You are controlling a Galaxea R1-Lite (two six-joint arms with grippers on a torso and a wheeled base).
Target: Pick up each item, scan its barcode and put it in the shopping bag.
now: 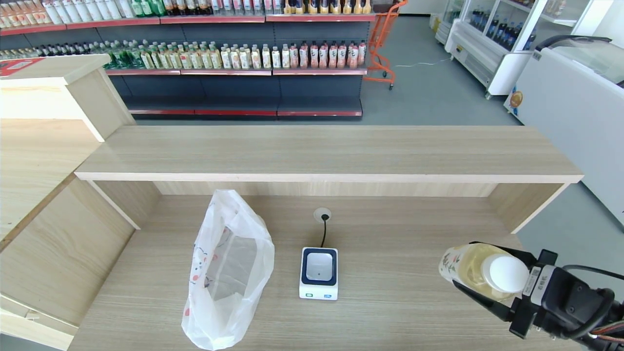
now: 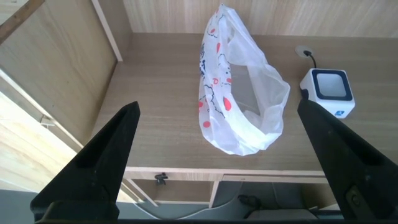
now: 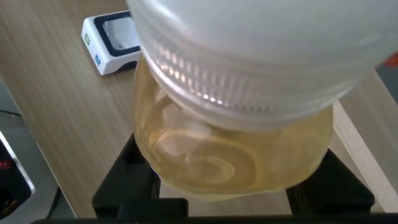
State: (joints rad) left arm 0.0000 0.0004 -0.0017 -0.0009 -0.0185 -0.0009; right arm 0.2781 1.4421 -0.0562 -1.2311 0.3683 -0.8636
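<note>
Right hand (image 1: 465, 263) is clamped on a bottle (image 1: 470, 270) of pale yellow drink, white cap towards the head camera, held above the desk's (image 1: 399, 302) right side. It's well apart from the barcode scanner (image 1: 319, 272) and the white plastic shopping bag (image 1: 226, 273) just left of it. The left wrist view brings in the left hand (image 2: 217, 107), fingers spread wide, holding nothing, over the near edge. The bottle's flowered label carries lettering too small to read.
</note>
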